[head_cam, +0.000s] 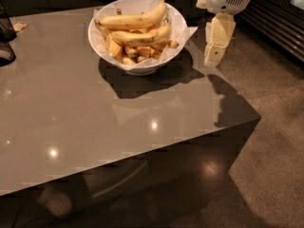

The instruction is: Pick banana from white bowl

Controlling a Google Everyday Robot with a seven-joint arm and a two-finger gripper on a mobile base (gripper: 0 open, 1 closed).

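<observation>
banana [133, 20] in white bowl [138, 68], claw [212, 60] hanging right of bowl

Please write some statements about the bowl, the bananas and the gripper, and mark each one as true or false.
1. The white bowl stands upright on the table. True.
2. The bowl is empty. False: two bananas lie in it on top of smaller pieces.
3. The gripper is holding a banana. False: it hangs beside the bowl, on the picture's right, apart from the bananas.
4. Paper lines the bowl and sticks out over its rim. True.
</observation>
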